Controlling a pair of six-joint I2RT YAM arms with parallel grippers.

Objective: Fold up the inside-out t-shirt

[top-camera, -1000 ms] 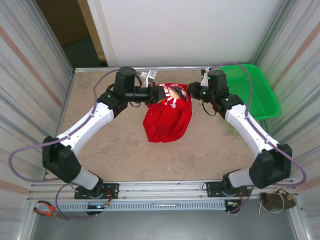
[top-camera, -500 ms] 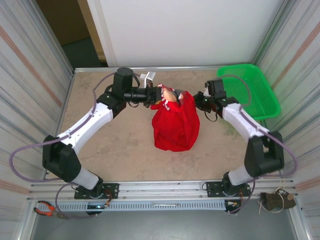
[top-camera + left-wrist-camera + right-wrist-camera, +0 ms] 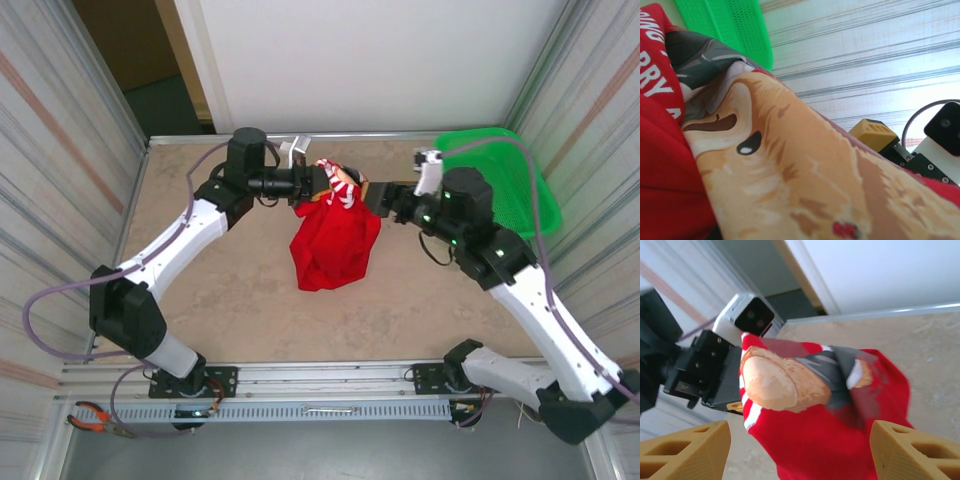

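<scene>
T-shirt (image 3: 335, 245) bunched, print showing | left pincer (image 3: 318, 183) pinching its top | right pincer (image 3: 800, 452) spread, just beside it

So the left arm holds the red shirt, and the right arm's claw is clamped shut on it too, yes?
Not quite: the right gripper is open. The right wrist view shows its fingers wide apart, clamping nothing, the t-shirt ahead of them. The left gripper does hold the t-shirt.

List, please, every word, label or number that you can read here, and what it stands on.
"ING": white on the red t-shirt, left wrist view, start cut off.
"BRY A": the line below, rest folded away.
Top view, t-shirt lettering: too small to read.
</scene>
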